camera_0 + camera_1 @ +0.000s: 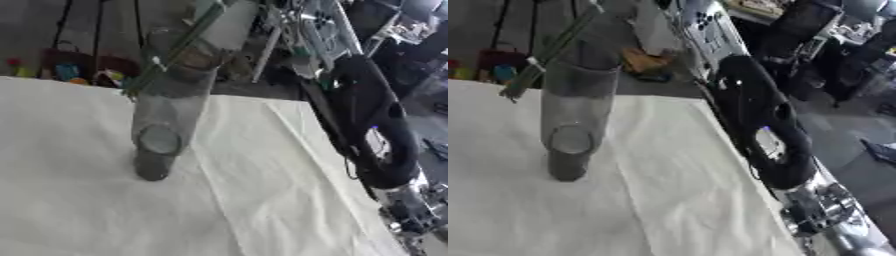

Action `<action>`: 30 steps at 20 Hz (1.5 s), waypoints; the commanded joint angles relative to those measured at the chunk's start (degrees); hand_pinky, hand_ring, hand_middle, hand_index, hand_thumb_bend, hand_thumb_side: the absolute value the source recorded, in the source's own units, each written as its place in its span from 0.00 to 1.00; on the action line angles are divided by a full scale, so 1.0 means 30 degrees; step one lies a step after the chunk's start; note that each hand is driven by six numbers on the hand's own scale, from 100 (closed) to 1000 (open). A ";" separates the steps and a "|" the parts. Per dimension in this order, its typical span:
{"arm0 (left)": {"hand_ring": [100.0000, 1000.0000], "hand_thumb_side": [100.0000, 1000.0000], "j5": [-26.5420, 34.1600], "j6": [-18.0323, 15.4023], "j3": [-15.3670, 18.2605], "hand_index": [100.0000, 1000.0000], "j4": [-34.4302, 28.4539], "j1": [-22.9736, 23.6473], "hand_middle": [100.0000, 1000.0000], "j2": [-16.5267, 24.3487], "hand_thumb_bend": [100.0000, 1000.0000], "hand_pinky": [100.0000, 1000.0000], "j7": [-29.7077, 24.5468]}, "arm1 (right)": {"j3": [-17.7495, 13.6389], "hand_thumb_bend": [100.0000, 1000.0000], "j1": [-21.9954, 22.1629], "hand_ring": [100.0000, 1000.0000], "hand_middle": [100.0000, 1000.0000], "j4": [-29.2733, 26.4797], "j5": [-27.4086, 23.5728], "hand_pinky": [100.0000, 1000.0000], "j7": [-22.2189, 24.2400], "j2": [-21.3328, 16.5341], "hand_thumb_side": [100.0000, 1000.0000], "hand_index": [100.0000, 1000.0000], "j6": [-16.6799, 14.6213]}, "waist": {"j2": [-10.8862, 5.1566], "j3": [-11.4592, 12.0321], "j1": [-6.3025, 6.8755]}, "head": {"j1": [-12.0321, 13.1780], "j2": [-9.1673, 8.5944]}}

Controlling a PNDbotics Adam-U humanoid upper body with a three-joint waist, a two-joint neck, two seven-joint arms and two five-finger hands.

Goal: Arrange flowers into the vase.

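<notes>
Soft, even light falls on the white tablecloth (87, 210); everything looks motion-blurred, the glass vase (166, 115) smeared, perhaps casting only a faint shadow.

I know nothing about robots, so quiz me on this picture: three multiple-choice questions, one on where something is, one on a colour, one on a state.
1. Where does the glass vase stand?
A. On the white tablecloth
B. On the floor
C. On a chair

2. What colour are the stems by the vase's mouth?
A. Red
B. Green
C. Blue

3. How is the vase standing?
A. Lying on its side
B. Upside down
C. Upright

Answers: 1 A, its base rests on the cloth. 2 B, the thin stems running across the rim are green. 3 C, its base is down and its open mouth points up.
</notes>
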 commanded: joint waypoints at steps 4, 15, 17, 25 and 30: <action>0.72 0.83 0.0325 0.0175 0.0143 0.92 -0.0255 -0.0036 0.82 0.0533 0.00 0.75 0.0087 | -0.0989 0.34 0.0580 0.00 0.00 0.1108 0.0592 0.00 -0.0597 -0.2031 0.28 0.00 -0.1867 | -0.0784 -0.0219 0.0073 | 0.0132 0.0039; 0.72 0.83 0.0257 0.0165 0.0079 0.92 -0.0255 -0.0080 0.82 0.0472 0.00 0.75 -0.0088 | -0.1189 0.37 0.1971 0.00 0.00 0.2225 0.3372 0.00 -0.1348 -0.2669 0.28 0.00 -0.2980 | -0.0463 -0.0341 0.0120 | 0.0186 -0.0368; 0.72 0.83 0.0236 0.0129 0.0076 0.92 -0.0255 -0.0097 0.82 0.0470 0.00 0.75 -0.0092 | -0.1187 0.38 0.2119 0.00 0.00 0.2265 0.3554 0.00 -0.1374 -0.2699 0.29 0.00 -0.2899 | -0.0413 -0.0382 0.0143 | 0.0204 -0.0364; 0.72 0.83 0.0107 0.0063 0.0045 0.92 -0.0255 -0.0083 0.82 0.0421 0.00 0.75 -0.0125 | -0.1202 0.39 0.2687 0.00 0.00 0.2296 0.4503 0.00 -0.1311 -0.2751 0.29 0.00 -0.2842 | -0.0229 -0.0522 0.0251 | 0.0199 -0.0500; 0.72 0.83 0.0073 -0.0002 0.0021 0.92 -0.0255 -0.0102 0.82 0.0391 0.00 0.75 -0.0162 | -0.1172 0.39 0.2891 0.00 0.00 0.2169 0.4654 0.00 -0.1289 -0.2745 0.29 0.00 -0.2671 | -0.0125 -0.0566 0.0346 | 0.0255 -0.0518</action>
